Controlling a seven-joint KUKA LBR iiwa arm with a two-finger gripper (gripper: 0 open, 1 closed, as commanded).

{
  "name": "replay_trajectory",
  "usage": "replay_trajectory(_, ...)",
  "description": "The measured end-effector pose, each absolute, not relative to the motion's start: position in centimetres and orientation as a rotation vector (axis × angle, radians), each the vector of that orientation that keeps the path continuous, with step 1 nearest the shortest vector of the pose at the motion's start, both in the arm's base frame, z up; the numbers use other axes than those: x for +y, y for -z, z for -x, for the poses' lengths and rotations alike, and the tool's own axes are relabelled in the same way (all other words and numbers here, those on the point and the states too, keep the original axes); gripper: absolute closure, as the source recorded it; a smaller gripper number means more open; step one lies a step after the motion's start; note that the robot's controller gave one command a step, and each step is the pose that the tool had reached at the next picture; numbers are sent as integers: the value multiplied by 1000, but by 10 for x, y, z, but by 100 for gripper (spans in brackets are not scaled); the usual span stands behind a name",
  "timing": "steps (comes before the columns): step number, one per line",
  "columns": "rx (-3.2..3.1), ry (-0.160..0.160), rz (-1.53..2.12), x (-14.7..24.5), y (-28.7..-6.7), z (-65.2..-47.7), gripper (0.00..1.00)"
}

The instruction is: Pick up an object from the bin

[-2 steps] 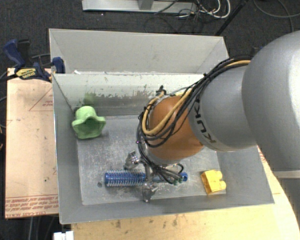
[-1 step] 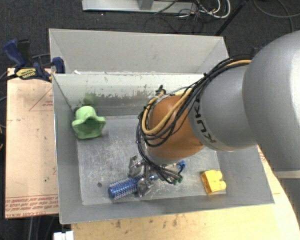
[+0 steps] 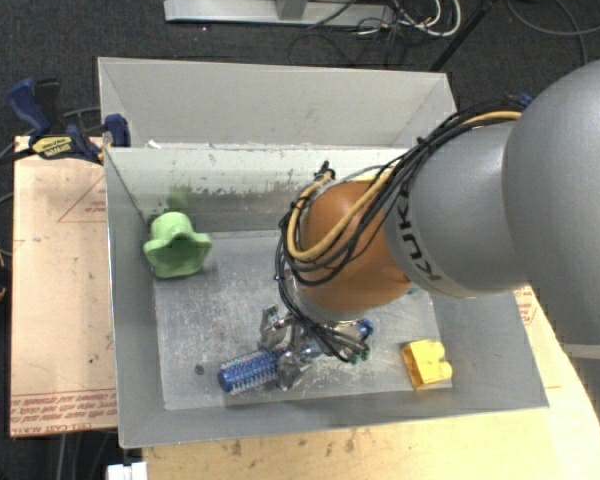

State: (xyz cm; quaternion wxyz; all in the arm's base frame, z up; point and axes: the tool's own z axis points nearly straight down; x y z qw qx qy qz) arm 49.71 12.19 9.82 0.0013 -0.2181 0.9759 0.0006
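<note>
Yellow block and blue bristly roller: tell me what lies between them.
In the camera view, the hand sits between them, right beside the blue bristly roller; towards the yellow block, grey bin floor shows.

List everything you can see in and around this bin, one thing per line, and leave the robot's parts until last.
bin: one, grey metal, middle of the view
lump: one, green, upper left of the bin floor, against the back wall
brush: one, blue and bristly, lying at the lower middle of the floor, its right end at the gripper
block: one, yellow, lower right of the floor, apart from the rest
speck: one, dark, left of the brush, too small to identify
arm: one, grey, reaching in from the right
cover: one, orange, on the wrist
cables: a bundle, black and yellow, looped round the cover
gripper: one, metal, low over the floor beside the brush
</note>
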Motion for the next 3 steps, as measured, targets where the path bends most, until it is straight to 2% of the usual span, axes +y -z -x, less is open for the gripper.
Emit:
replay_trajectory(1, 3061, -2, 684, 123, -145, -498, 100)
replay_trajectory(2, 3064, -2, 685, 124, -150, -498, 100)
replay_trajectory(3, 3063, -2, 683, 124, -181, -498, 100)
